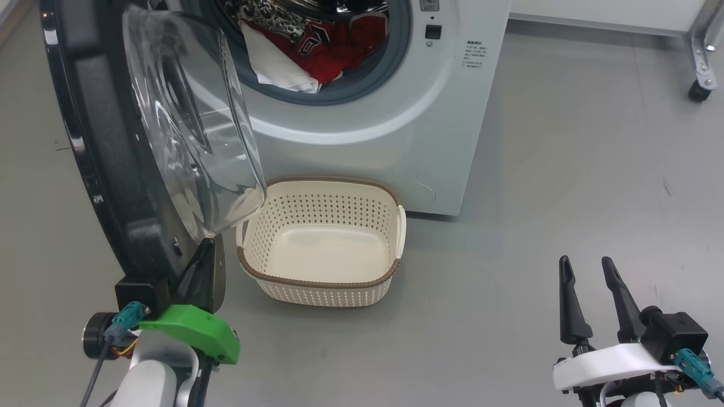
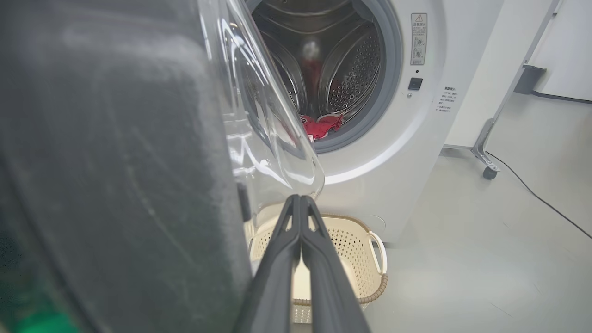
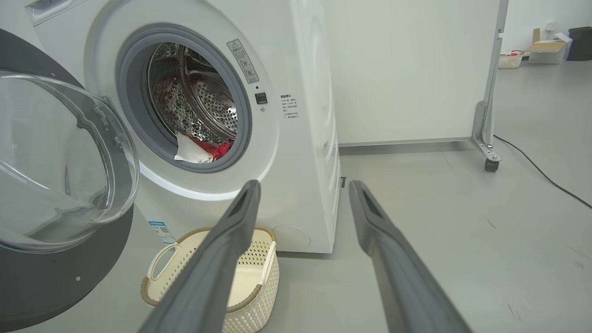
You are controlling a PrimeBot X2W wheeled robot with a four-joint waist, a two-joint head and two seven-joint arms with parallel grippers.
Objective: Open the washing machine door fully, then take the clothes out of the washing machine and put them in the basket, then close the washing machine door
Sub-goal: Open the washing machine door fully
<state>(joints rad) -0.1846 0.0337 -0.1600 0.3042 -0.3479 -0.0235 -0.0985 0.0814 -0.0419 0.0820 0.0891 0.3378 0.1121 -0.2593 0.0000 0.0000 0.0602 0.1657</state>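
Head view — door-opening step in hand, unloading not begun.
On the grey floor [image 1: 554, 186] stands the large white front-loading washing machine [image 1: 396, 130], its big round black-rimmed glass door [image 1: 96, 158] swung out roughly edge-on to the camera, so I judge it only partly open. Against the door's inner face, near the lower rim, sits the left tool [image 2: 299, 203], fingers pressed together and holding nothing. The right tool [image 1: 586, 263] waits low, spread wide and empty. Red and white clothes [image 1: 322, 51] lie at the mouth of the steel drum [image 3: 203, 97]. The small cream perforated basket [image 1: 317, 282] stands empty just before the washer. Next — probably push the door further outward, clear of the basket, before reaching in.
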